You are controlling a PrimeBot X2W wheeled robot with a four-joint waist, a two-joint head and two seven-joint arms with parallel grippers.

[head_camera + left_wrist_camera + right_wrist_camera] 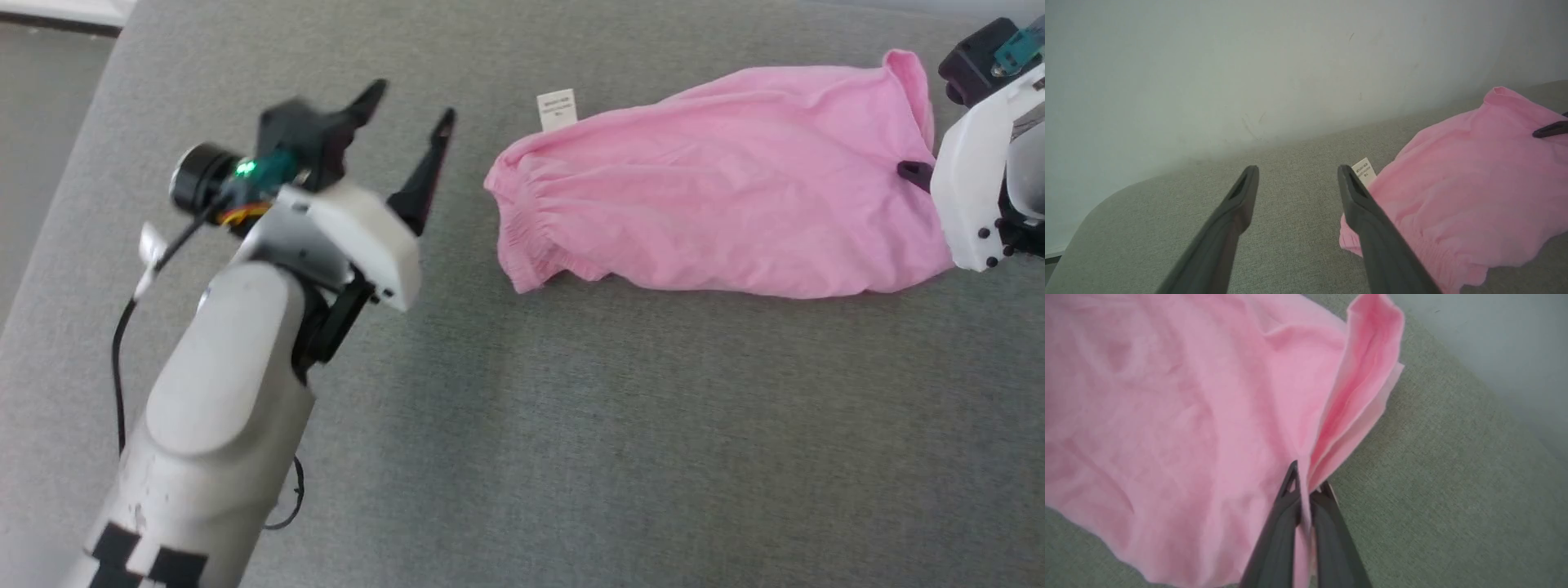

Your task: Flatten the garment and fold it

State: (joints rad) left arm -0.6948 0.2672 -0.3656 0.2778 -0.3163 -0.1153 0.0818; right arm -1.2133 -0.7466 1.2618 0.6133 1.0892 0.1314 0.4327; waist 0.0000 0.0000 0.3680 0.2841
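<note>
**Head view.** Pink garment lies on the grey cloth-covered worktop, stretched crosswise in the upper right of the view. It is mostly spread out, with soft wrinkles. The ruffled band bunches at the garment's left end. A small white label sticks out from the far edge beside the band and stands up. At the garment's right end a flap of cloth stands up.

Left hand is to the left of the garment, near it but not touching. Its fingers are spread apart with nothing between them, and the view of it is slightly blurred. Its pale forearm rises from the lower left.

Right hand is at the garment's right edge, with a dark finger against the cloth. The white wrist housing covers the rest of it.

**Left wrist view.** Left hand has its two dark fingers wide apart over bare worktop. The garment lies off to the right. Its label shows just past the right-side fingertip. A dark finger of the right hand lies on the cloth at the far right edge. A pale wall stands behind the worktop.

**Right wrist view.** Right hand has its fingers closed together, pinching a fold at the garment edge. Cloth runs down between the fingers. Above the pinch the layers stand up in an open pleat. Worktop is to the right, and the wall is at the upper right.
</note>
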